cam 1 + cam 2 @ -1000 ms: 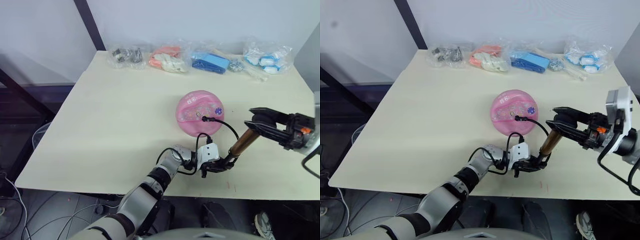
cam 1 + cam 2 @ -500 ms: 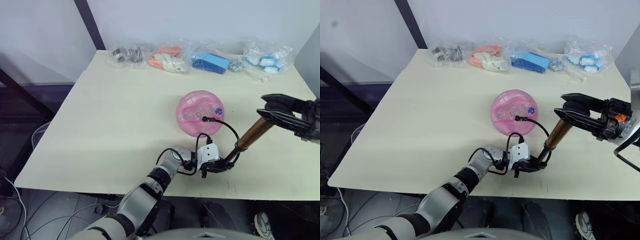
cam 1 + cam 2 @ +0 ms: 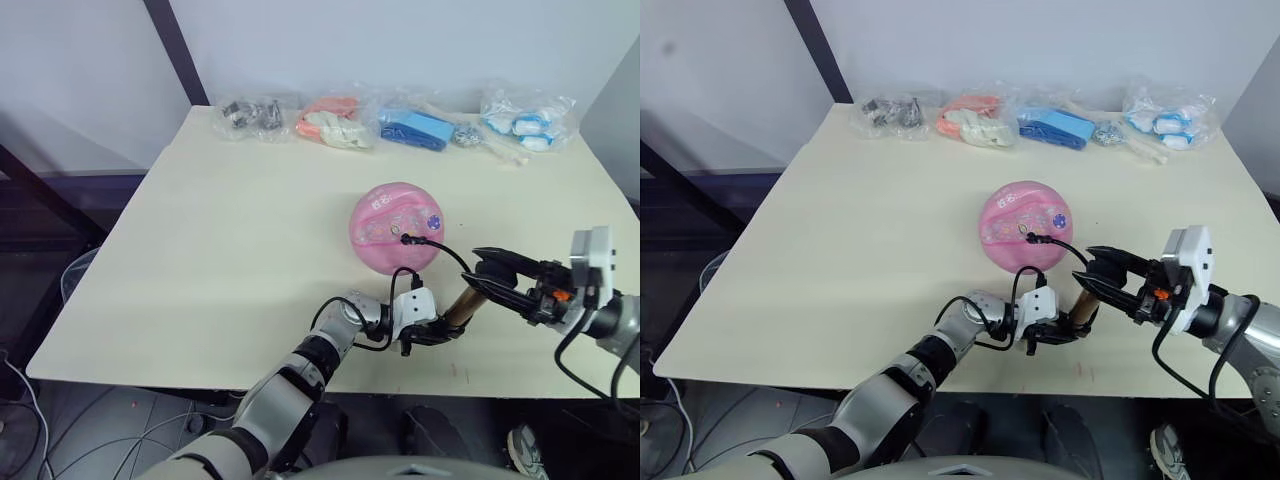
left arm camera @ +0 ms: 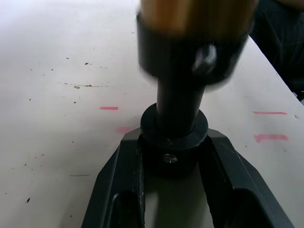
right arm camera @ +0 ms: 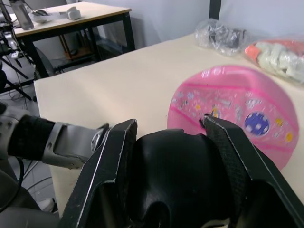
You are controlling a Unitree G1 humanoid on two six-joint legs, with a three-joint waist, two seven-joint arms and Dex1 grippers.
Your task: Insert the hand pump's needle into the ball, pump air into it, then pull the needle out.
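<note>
Ball: mid-desk, needle seated in its valve, hose looping toward the near edge. Pump: tilted near the front edge; left hand clamped on its base, right hand closed on its handle.

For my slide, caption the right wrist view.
Right claw clamped on the pump handle, pink ball just beyond.
</note>
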